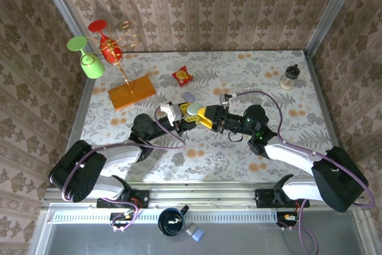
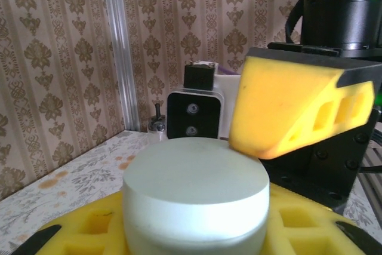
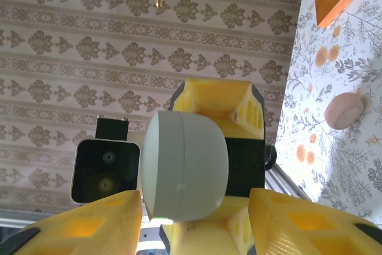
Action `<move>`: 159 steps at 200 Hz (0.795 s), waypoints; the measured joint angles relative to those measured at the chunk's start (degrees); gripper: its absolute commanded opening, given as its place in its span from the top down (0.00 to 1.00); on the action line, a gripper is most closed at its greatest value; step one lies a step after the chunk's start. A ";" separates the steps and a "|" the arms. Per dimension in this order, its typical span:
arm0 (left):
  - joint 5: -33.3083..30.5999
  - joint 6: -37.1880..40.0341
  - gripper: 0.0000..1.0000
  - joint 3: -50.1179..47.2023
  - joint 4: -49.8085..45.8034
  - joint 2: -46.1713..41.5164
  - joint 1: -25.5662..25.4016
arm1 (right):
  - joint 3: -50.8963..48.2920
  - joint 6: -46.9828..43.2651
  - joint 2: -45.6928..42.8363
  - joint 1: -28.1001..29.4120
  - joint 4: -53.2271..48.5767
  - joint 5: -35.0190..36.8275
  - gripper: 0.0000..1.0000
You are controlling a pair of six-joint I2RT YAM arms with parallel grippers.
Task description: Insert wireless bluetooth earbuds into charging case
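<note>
Two glasses, one green (image 1: 83, 58) and one red (image 1: 102, 39), sit tilted on a gold rack (image 1: 122, 64). The rack's wooden base (image 1: 132, 92) lies at ten o'clock on the counter (image 1: 250, 147). Toward twelve o'clock lies a red-and-yellow packet (image 1: 182, 75), and a lilac case (image 1: 189, 97) rests on the counter just short of it, apart from both hands. At the counter's middle the left hand (image 1: 184, 115), reaching in from eight o'clock, grips the case (image 1: 192, 109), a pale, round, whitish-green puck raised off the counter. In the left wrist view its yellow fingers (image 2: 89, 231) press the case from both sides. In the right wrist view a seam runs around the case and the lid looks shut. The right hand (image 1: 202, 115) comes in from four o'clock and meets the case tip to tip. Its fingers (image 3: 77, 225) stand partly apart on either side of the case with a gap showing. I cannot tell whether they touch it. Past them in that view a pink pebble (image 3: 343, 111) lies on the counter. At two o'clock a small jar (image 1: 290, 77) stands upright near the far right corner.
</note>
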 measured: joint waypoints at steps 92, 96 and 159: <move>2.34 -0.48 0.82 0.00 0.20 -0.83 -0.37 | 1.31 -1.36 -0.98 -0.87 -2.19 -1.49 0.49; 2.49 -0.48 0.82 0.00 0.17 -0.83 -0.50 | 1.31 -1.14 -0.98 -0.98 -2.19 -1.36 0.49; 3.76 0.17 0.78 -0.20 0.26 -0.83 -0.98 | 1.33 0.26 -0.98 -1.25 -1.77 -0.44 0.72</move>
